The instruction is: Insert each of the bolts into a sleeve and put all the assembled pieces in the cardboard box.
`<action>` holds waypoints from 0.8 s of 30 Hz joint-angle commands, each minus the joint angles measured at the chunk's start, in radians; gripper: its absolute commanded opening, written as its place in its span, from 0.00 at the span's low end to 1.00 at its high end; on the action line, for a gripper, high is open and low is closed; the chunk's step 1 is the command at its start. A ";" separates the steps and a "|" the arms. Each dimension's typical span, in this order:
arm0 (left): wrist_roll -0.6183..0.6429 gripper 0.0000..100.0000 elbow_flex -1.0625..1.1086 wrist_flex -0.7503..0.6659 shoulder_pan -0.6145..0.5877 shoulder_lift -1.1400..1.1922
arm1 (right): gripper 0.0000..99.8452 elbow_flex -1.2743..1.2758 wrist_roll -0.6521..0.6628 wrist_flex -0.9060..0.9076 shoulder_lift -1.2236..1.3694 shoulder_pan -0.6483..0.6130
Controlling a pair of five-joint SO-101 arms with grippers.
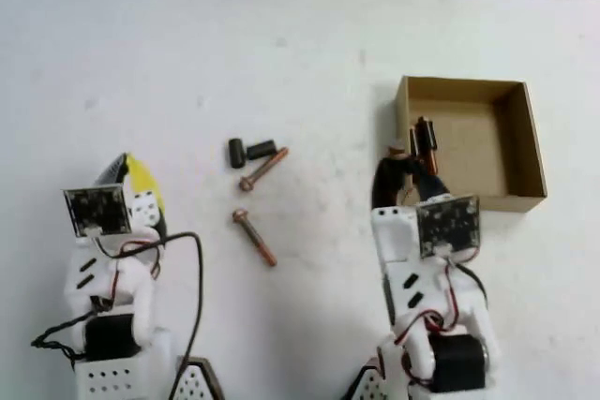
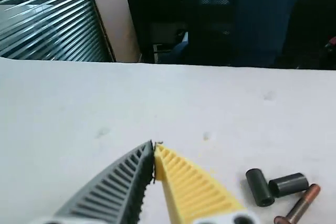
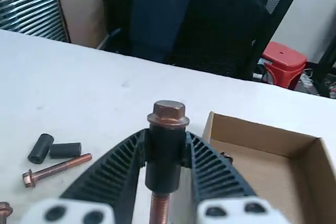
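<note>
Up close, right end effector clamps sleeved bolt; left end effector closed.

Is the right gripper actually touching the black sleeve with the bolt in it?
Touching. The right wrist view shows the right gripper with both fingers pressed against the sleeve, no gap.

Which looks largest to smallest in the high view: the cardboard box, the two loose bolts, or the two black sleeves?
1. The cardboard box, by far.
2. The farther bolt and nearer bolt; they look alike in length, so I won't rank them.
3. The left sleeve and right sleeve, also alike.
</note>
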 commanded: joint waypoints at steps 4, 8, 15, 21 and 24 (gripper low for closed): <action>-0.018 0.04 0.015 0.002 -0.010 -0.010 | 0.02 -0.196 0.063 0.059 0.091 0.082; -0.018 0.04 0.057 0.002 -0.007 -0.010 | 0.02 -0.285 0.063 0.064 0.285 0.097; -0.025 0.04 0.068 0.064 0.054 -0.010 | 0.02 -0.453 0.064 0.059 0.604 0.153; -0.025 0.04 0.066 0.066 0.061 -0.010 | 0.02 -0.626 0.066 0.062 0.869 0.237; -0.025 0.04 0.066 0.066 0.061 -0.010 | 0.02 -0.712 0.066 0.062 1.024 0.274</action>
